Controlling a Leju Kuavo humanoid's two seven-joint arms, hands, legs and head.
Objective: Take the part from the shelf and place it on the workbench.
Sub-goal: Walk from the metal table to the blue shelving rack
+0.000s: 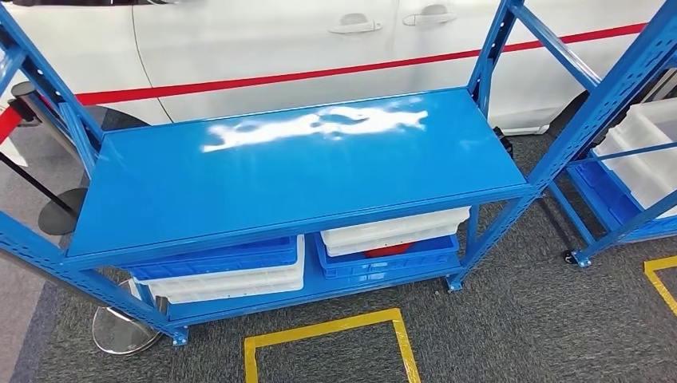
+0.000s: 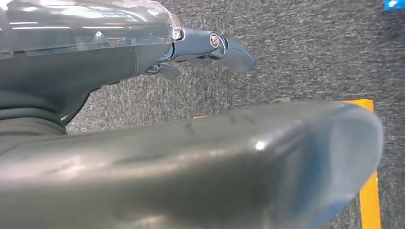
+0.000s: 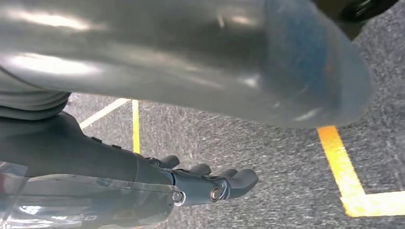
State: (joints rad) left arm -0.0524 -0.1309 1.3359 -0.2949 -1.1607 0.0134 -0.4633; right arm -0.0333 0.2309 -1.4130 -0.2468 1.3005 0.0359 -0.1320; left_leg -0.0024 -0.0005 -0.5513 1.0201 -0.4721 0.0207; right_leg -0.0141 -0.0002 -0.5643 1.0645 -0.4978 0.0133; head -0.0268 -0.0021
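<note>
A blue metal shelf [image 1: 303,163] stands in front of me in the head view, its top board bare and glossy. On its low level sit stacked blue and white bins [image 1: 219,271] at the left and another stack [image 1: 391,239] at the right. A red thing [image 1: 389,250] peeks out between the right bins; I cannot tell what it is. My left hand [image 2: 95,62] hangs over grey carpet, fingers [image 2: 229,50] stretched out and holding nothing. My right hand [image 3: 95,162] hangs the same way, its fingers [image 3: 234,183] straight and holding nothing.
A white car [image 1: 263,40] with a red stripe stands close behind the shelf. A second blue shelf [image 1: 615,104] with white bins [image 1: 647,152] is at the right. Yellow floor tape [image 1: 327,331] marks a square before the shelf. A round stanchion base [image 1: 120,331] lies at the lower left.
</note>
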